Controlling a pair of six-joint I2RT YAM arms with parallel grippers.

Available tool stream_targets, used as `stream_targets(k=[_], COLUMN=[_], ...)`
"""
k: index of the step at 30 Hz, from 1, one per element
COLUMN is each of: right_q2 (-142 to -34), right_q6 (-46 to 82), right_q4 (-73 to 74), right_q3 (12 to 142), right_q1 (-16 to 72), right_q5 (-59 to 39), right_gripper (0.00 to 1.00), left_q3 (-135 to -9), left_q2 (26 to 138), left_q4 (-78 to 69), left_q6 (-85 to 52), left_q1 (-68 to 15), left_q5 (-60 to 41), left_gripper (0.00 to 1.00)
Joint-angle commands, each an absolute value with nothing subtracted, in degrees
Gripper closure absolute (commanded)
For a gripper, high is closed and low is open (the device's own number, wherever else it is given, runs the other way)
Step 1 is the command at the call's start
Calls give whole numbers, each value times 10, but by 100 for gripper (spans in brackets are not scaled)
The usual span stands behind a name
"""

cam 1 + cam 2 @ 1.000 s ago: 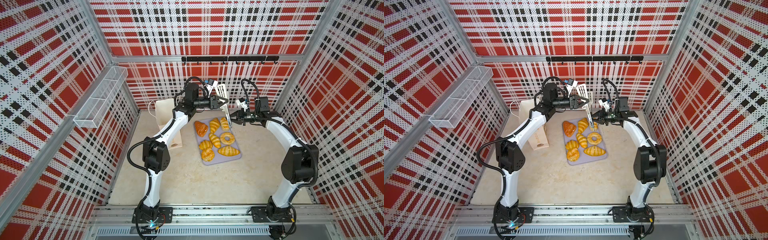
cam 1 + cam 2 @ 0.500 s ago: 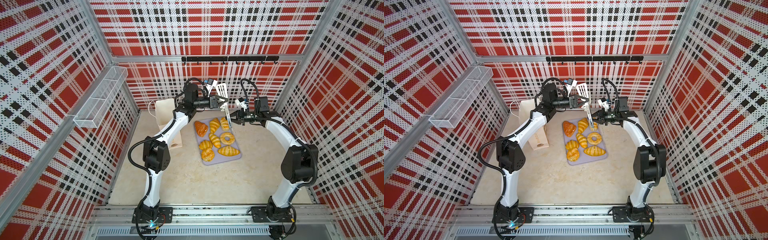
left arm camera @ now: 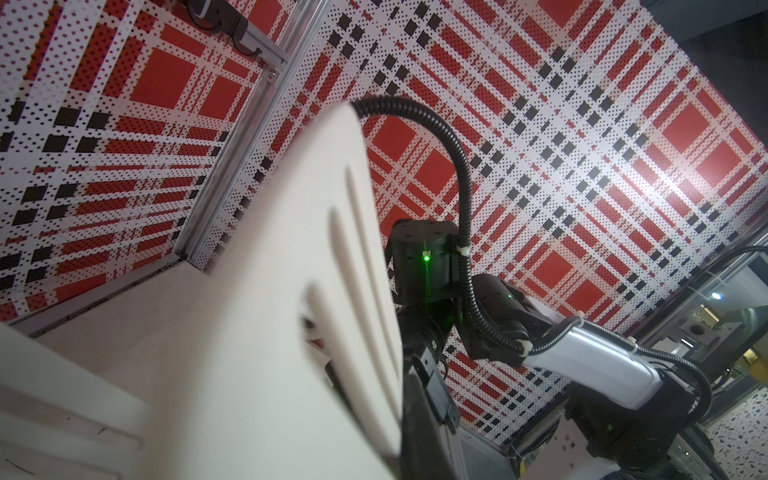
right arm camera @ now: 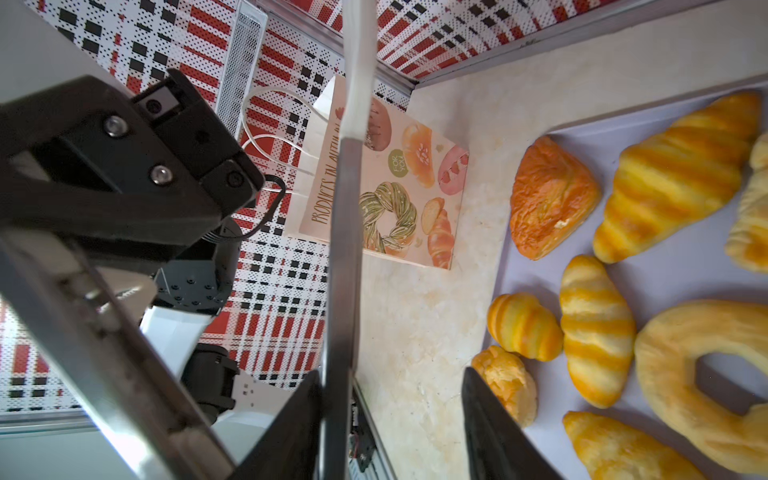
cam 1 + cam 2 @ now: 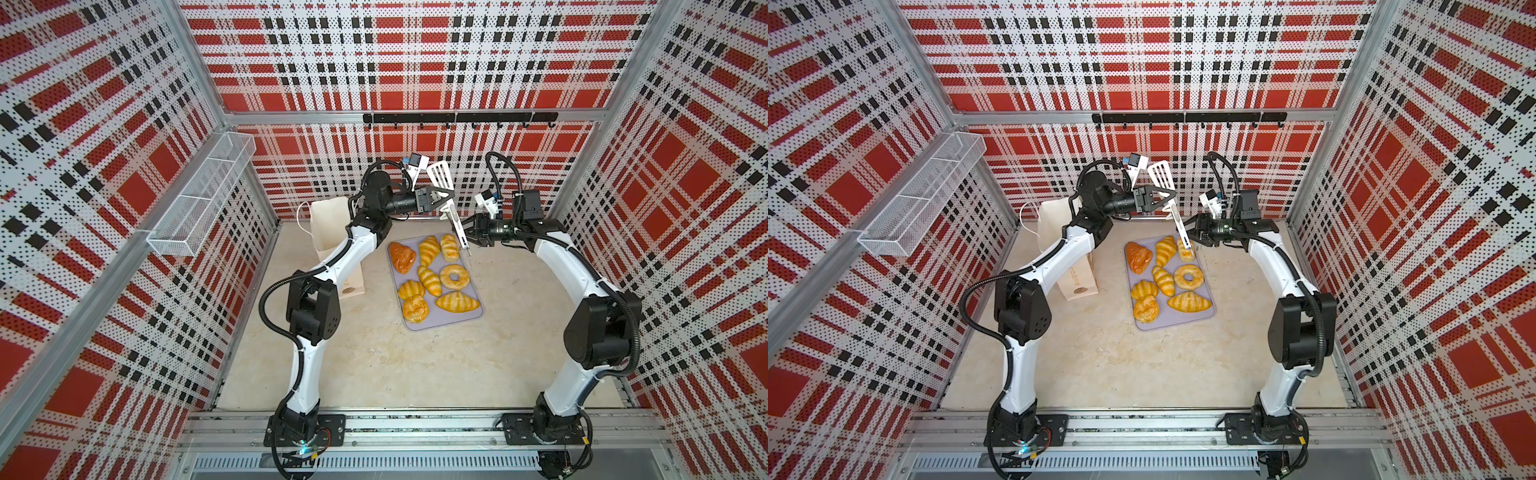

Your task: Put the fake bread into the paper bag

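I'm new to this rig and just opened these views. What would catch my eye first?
The red plaid walls all around, then eight glossy, mostly golden pastries on a lilac tray mid-table. Over the tray's far edge, the left gripper is shut on a white spatula whose handle reaches into the open right gripper.

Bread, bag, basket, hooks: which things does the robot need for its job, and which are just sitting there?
For the job:
- bread on the tray
- bag
- spatula, held by the left gripper

Just sitting there:
- basket on the side wall
- hook rail on the back wall
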State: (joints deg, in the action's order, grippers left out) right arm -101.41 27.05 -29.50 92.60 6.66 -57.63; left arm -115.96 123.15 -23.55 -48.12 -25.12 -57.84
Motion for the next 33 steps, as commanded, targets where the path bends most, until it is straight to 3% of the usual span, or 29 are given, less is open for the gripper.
stream_targets(k=[1, 5, 18, 33], right_q2=[-966, -940, -923, -973], right_q6=[294, 314, 353, 444], right_q4=[-219, -176, -117, 10], right_q3=[888, 861, 845, 854], right_q1=[44, 36, 68, 103], right_q5=[-554, -564, -585, -593], right_gripper=[32, 23, 11, 10], left_q3=[-1165, -1165, -1166, -1171], left_q2=[1230, 1231, 1226, 1223], left_q4=[-292, -294, -294, -294], left_q6=[-509, -508, -502, -493], left_q1=[-246, -243, -240, -259], left_q5=[-586, -587, -575, -566], left_gripper=[100, 99, 99, 99])
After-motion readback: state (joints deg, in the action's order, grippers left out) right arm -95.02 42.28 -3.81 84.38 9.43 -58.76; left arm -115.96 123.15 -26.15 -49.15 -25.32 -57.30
